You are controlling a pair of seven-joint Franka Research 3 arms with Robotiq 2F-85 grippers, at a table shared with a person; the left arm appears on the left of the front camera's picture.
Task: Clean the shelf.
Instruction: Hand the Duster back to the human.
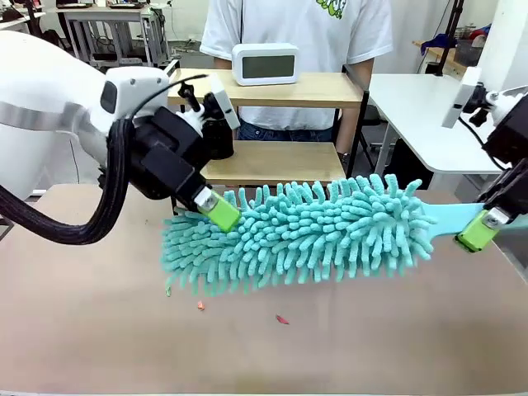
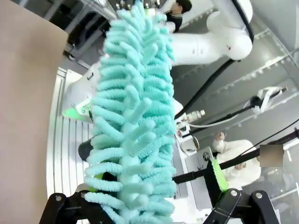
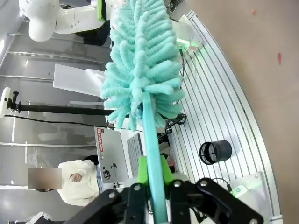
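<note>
The right hand [image 3: 156,186] is clamped on the flat teal handle [image 3: 150,140] of a fluffy teal duster [image 1: 301,227], holding it level above the brown surface [image 1: 99,330], with the head stretching toward the left hand [image 1: 216,208]. The left hand has its jaws spread wide, and in its wrist view the tip of the duster head lies between the green pads [image 2: 219,175] without being pinched. The shelf [image 1: 272,161] stands at the far edge of the surface, behind the duster and partly hidden by the left arm; on its top board sits a white digital clock [image 1: 265,63] with a blank grey screen. A person in a white T-shirt [image 1: 289,25] with a green print, too cropped to read, stands just behind the shelf. A few small red crumbs [image 1: 282,319] lie on the surface below the duster. In the right wrist view a laptop lid [image 3: 106,156] carries stickers whose writing is too small to read.
</note>
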